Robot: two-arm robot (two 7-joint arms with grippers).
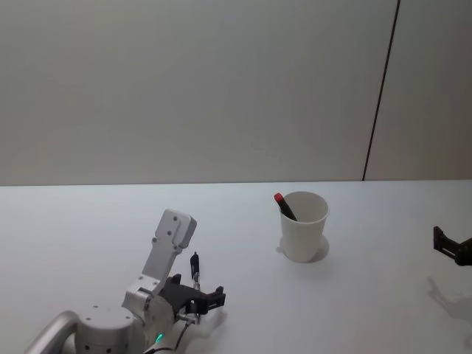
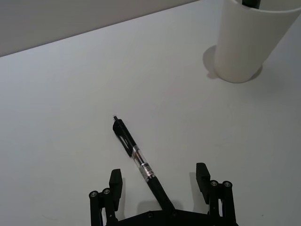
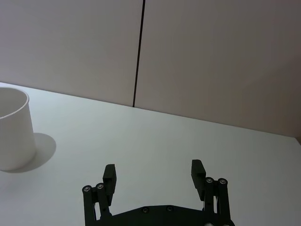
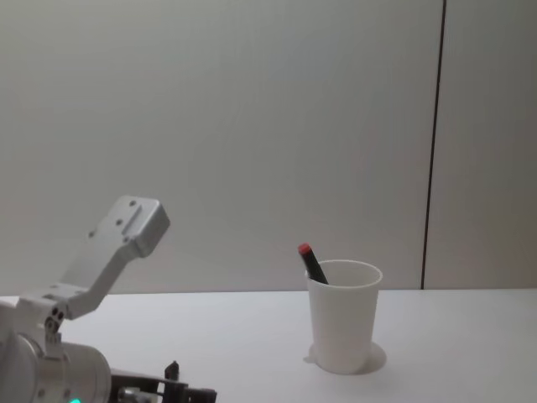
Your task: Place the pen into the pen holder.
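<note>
The left tool (image 2: 159, 173) hangs low over the table (image 1: 88, 236), fingers spread to either side of the black pen (image 2: 134, 149) and not pinching it; the pen lies flat, pointing away from the palm, so the straddle looks like a line-up for closing on its barrel; the pen holder (image 1: 304, 234) stands upright, well apart to the right, with a red-capped pen (image 1: 285, 206) leaning on its rim; the right tool (image 3: 154, 168) sits spread and empty farther right.
</note>
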